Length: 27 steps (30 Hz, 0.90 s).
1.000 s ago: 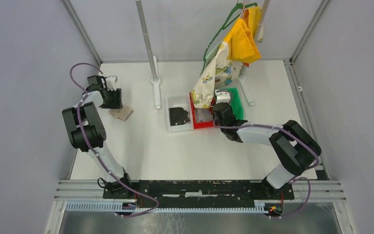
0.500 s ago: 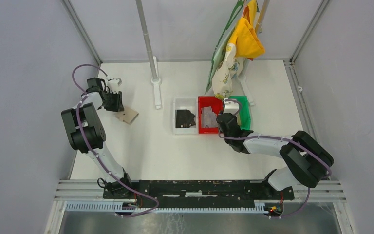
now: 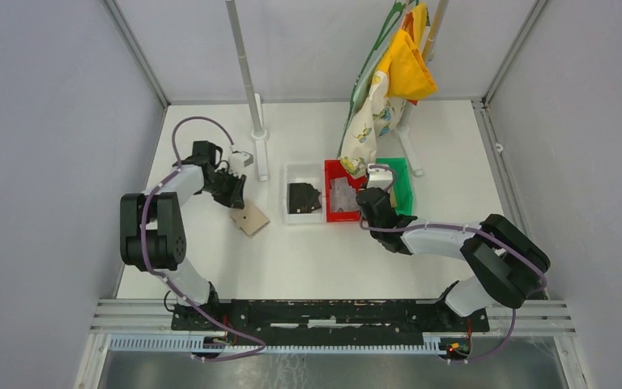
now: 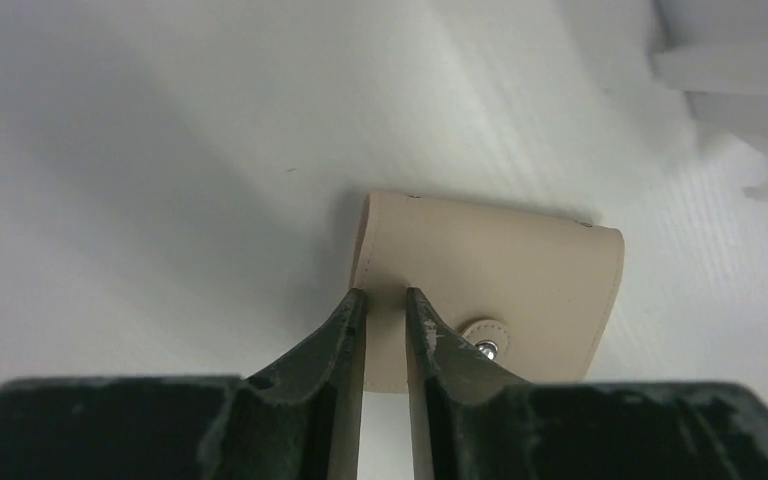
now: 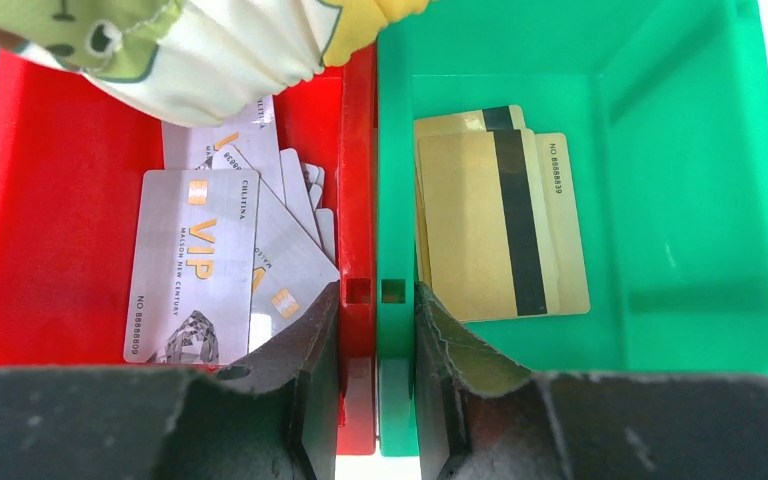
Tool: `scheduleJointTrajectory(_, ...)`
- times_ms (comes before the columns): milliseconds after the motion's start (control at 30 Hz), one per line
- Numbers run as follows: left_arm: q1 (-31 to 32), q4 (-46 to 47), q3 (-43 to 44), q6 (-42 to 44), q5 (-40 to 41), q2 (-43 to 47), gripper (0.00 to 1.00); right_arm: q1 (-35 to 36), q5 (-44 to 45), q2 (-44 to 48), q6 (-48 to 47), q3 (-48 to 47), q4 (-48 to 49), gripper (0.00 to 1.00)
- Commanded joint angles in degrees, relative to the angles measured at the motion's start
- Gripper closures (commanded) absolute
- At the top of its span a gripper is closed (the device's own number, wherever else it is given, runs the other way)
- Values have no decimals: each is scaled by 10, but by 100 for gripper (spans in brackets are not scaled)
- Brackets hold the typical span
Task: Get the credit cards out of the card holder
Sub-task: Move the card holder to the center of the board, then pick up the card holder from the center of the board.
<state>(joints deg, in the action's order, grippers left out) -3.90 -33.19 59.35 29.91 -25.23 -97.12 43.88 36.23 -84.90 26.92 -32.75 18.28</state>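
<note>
The tan card holder lies folded on the table left of the bins. My left gripper is shut on its near edge; in the left wrist view the gripper pinches the holder beside its snap tab. Several silver-grey credit cards lie in the red bin, and gold cards lie in the green bin. My right gripper is shut on the two bins' adjoining walls, also seen from above.
A white bin holding a stack of black cards sits left of the red bin and green bin. Patterned and yellow cloths hang over the bins' far side. A white pole base stands behind.
My left gripper has dragged the card holder from the far left toward the centre and nearer. The right gripper shifted the bins slightly; the cloths still hang over them.
</note>
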Motion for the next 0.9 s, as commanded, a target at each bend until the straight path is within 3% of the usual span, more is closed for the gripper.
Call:
scheduleJointTrajectory(0, 67, -34, -22, -6, -14, 35, 98, 8, -9, -13, 10, -40, 10, 88)
scheduleJointTrajectory(133, 106, -50, -28, -12, -23, 52, 98, 11, -35, 21, -9, -27, 22, 50)
scheduleJointTrajectory(200, 120, -68, -28, -11, -30, 63, 98, 15, -48, 49, -18, -18, 24, 37)
scheduleJointTrajectory(400, 154, -121, -28, 5, -55, 110, 98, 19, -127, 116, -37, -35, -17, 14)
scheduleJointTrajectory(600, 162, -151, -30, 11, -68, 152, 98, 56, -209, 158, -38, -26, -18, 7)
scheduleJointTrajectory(633, 161, -145, -31, 8, -51, 158, 90, 64, -216, 160, -38, -26, -20, 5)
scheduleJointTrajectory(767, 155, -107, -35, -13, 32, 150, 32, 97, -202, 164, -49, -24, -27, 2)
scheduleJointTrajectory(867, 134, -84, -25, -32, 57, 108, 13, 113, -195, 160, -50, -28, -31, 2)
